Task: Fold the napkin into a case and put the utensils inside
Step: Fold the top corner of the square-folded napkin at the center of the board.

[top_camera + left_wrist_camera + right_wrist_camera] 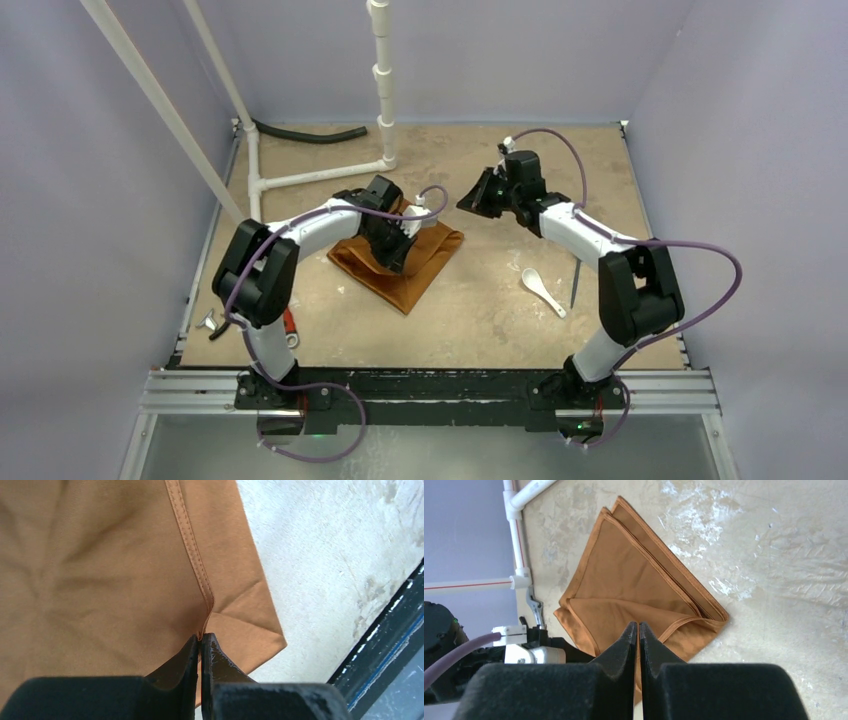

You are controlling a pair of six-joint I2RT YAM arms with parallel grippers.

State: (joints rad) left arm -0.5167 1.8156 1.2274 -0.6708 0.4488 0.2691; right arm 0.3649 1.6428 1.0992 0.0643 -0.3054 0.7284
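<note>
The left gripper (201, 639) is clamped on the hemmed edge of the napkin (425, 262), which lies partly folded mid-table; the right gripper (638, 627) hangs up and to its right, fingers together on nothing. As I judge it, the fold goes best if the left carries that hem low and straight so the edges meet, with the right pinning the stacked layers flat

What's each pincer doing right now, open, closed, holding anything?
Left pincer: closed, pinching the napkin at its stitched hem.
Right pincer: closed, holding nothing, raised clear of the napkin.
</note>
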